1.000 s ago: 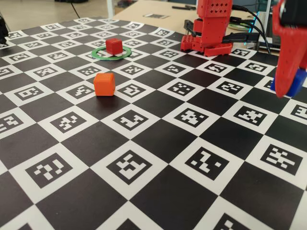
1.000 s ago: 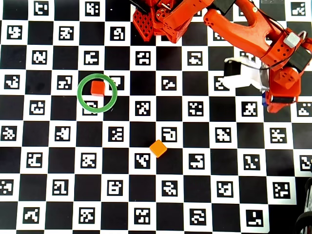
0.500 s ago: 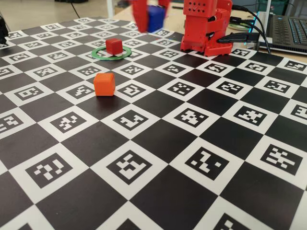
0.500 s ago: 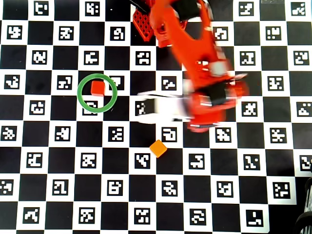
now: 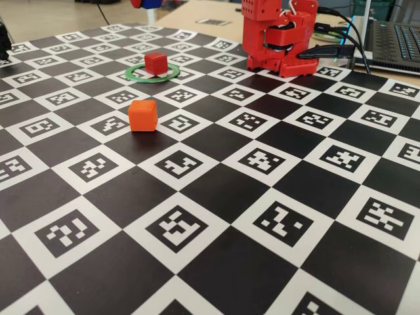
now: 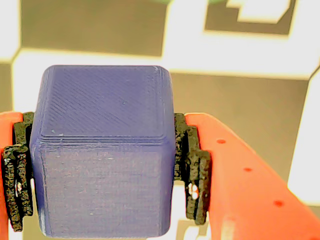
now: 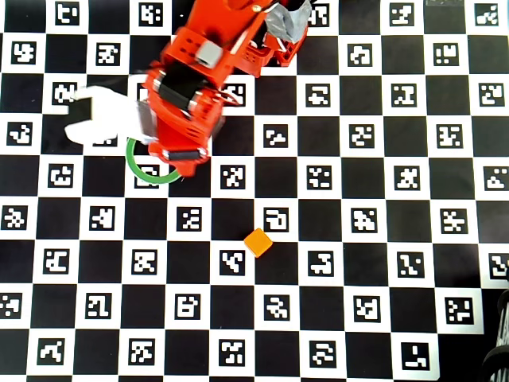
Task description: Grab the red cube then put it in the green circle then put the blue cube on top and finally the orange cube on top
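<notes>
Gripper (image 6: 102, 175) clamped on the blue cube (image 6: 105, 150) above the green circle (image 5: 152, 73): centre squarely over the red cube (image 5: 155, 63), lower gently.

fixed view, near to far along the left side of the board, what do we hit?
orange cube → red cube, sitting inside the green circle → gripper at the top edge, above the board, with the blue cube in it.
</notes>
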You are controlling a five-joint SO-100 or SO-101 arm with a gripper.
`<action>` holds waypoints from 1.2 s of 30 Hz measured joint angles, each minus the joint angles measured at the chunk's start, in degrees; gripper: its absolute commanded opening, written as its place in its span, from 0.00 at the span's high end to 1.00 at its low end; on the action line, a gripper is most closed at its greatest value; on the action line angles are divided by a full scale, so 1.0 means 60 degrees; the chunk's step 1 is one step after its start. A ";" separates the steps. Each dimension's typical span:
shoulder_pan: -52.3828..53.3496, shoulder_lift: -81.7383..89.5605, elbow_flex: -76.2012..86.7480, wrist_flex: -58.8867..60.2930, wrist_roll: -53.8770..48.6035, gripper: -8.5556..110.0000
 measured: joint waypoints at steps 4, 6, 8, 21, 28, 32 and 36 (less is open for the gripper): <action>0.0674 0.0000 0.0103 -0.0278 -0.0425 0.88; 0.0923 0.0000 0.0410 -0.0454 -0.0571 0.88; 0.1113 0.0000 0.0732 -0.0645 -0.0659 0.88; 0.1274 0.0000 0.2871 -0.2402 -0.0732 0.88; 0.1450 0.0000 0.3735 -0.3384 -0.0894 0.88; 0.1450 0.0000 0.3779 -0.3706 -0.0894 0.88; 0.1479 0.0000 0.3911 -0.3970 -0.0894 0.88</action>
